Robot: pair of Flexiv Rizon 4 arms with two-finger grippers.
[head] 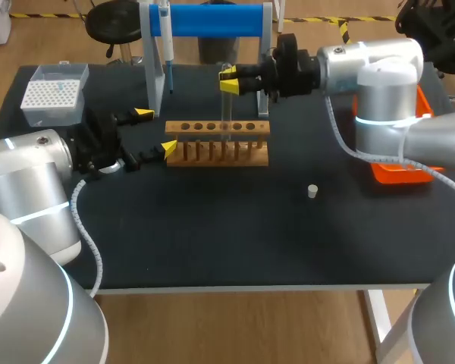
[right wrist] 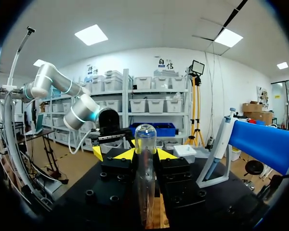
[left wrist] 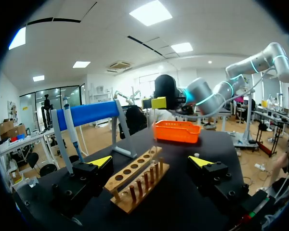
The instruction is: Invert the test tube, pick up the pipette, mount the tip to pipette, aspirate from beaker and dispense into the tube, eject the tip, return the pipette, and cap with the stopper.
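Head view — a test tube (head: 226, 114) is pinched upright by the right gripper (head: 229, 81) over the wooden rack (head: 262, 155); the left gripper (head: 156, 130) is held spread at the rack's end.

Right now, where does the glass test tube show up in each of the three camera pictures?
Head view: the test tube hangs from the right gripper, above the wooden rack.
Left wrist view: beyond the rack, under the right gripper, in front of the orange tray.
Right wrist view: the test tube is clamped between the right gripper's own fingers.
Shared landmark: the blue-barred stand.
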